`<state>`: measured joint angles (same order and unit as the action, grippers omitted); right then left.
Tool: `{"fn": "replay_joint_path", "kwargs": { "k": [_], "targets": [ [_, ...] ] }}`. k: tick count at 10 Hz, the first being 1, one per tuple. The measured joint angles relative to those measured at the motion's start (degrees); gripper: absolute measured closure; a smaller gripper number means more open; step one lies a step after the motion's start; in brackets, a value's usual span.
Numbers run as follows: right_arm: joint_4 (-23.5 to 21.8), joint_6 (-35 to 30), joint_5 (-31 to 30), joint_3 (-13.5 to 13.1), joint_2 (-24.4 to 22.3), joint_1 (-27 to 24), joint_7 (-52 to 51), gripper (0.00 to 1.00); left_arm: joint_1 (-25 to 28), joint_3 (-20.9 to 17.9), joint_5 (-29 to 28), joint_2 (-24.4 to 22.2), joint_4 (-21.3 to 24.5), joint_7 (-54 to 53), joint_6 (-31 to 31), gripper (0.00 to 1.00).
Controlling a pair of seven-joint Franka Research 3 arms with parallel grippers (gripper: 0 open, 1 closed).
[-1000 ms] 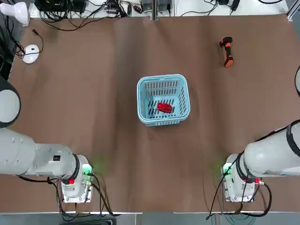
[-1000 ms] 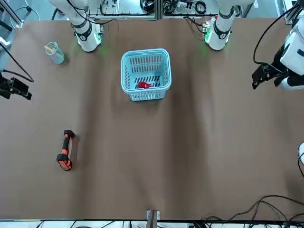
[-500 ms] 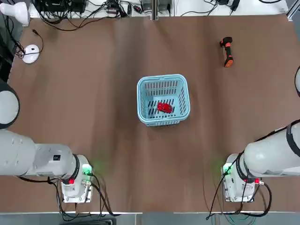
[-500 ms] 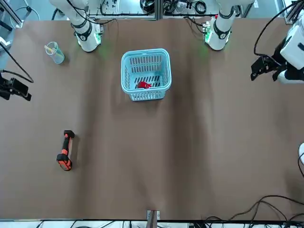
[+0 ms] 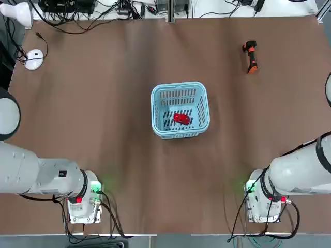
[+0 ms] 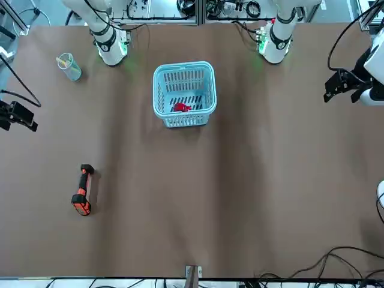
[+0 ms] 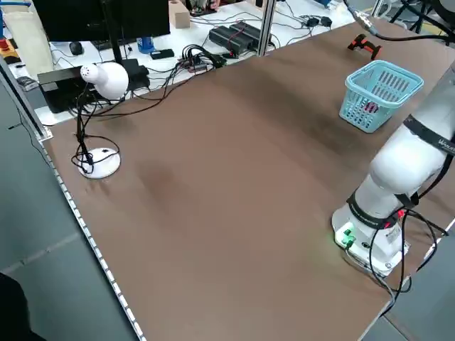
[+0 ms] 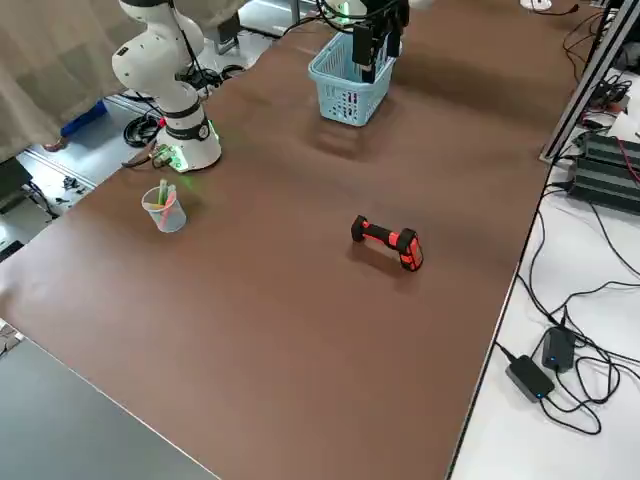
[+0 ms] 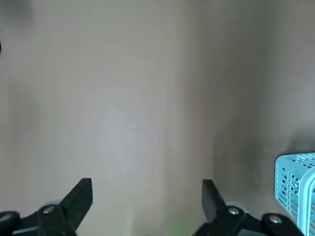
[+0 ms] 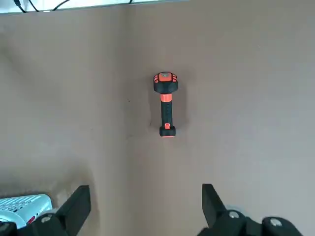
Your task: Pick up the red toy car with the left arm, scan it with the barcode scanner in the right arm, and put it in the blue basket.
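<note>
The red toy car lies inside the blue basket mid-surface, the barcode scanner well apart, while the left pincer and right pincer hang wide and empty.

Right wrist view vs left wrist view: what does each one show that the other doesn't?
Only the right wrist view shows the barcode scanner lying alone on the brown table, and a sliver of the red toy car inside the blue basket. The left wrist view shows nothing extra, only bare table and part of the blue basket beyond the left pincer. Both show an open, empty pincer, the right pincer included, and part of the basket.
</note>
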<state>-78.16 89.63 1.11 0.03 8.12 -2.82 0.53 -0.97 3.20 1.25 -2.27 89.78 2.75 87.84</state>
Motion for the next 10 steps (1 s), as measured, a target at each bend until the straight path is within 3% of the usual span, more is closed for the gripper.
{"fn": "replay_joint_path", "kwargs": {
  "k": [10],
  "targets": [
    [-0.6, -0.9, 0.0, 0.4, 0.0, 1.2, 0.0, 0.0, -0.5, 0.9, -2.4, 0.7, -0.1, 0.6, 0.0, 0.01]
  ]
}}
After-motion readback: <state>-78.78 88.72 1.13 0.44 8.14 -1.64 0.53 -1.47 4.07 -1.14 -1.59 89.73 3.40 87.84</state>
